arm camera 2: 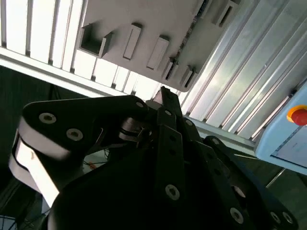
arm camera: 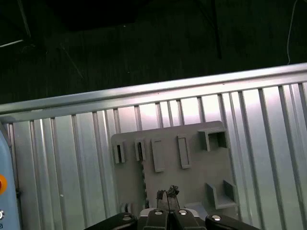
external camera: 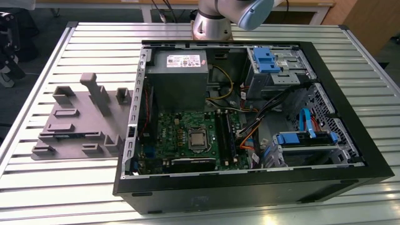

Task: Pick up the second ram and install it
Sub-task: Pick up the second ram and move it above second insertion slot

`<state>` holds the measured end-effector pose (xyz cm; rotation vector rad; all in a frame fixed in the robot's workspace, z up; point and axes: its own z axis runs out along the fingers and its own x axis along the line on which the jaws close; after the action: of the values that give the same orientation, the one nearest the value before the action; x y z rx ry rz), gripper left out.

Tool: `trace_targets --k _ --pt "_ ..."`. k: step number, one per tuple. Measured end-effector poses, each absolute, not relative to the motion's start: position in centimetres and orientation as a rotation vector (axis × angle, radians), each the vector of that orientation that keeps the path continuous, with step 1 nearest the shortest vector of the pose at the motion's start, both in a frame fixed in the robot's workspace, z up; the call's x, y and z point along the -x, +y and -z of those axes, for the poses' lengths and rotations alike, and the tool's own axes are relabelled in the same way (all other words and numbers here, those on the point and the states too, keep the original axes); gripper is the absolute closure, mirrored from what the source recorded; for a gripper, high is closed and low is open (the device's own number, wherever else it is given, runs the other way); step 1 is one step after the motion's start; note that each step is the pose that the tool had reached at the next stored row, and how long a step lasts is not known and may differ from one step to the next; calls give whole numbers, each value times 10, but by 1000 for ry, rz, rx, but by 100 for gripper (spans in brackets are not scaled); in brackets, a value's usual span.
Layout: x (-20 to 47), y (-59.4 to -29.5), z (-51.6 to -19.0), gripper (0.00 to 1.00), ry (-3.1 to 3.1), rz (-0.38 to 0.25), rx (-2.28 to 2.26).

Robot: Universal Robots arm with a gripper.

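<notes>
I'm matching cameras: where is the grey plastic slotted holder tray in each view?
Exterior view: the grey plastic holder tray lies on the ribbed metal table, exterior view's left of the open black computer case.
First wrist view: tray just beyond the gripper.
Second wrist view: tray beyond the gripper.
Shared landmark: the ribbed table.

Ribbed metal table point(external camera: 62, 187) (pale, glossy), dark floor point(external camera: 75, 14), wooden cabinet point(external camera: 375, 18)

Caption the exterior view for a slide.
Open computer case on slatted table, grey fixture tray beside it, green motherboard exposed.
</notes>
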<state>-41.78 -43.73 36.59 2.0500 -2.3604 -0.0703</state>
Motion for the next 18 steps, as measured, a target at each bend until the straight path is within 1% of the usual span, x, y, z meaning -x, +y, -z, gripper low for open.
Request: trace_targets --k 11,15,16,17,18 --pt "418 -437 -363 89 -2315 68 -2102" --pt "418 -437 -363 65 -2315 68 -2102" --pt "418 -437 -363 65 -2315 68 -2102" --pt "418 -437 -363 59 -2315 68 -2102" --pt "418 -437 -363 59 -2315 68 -2102"
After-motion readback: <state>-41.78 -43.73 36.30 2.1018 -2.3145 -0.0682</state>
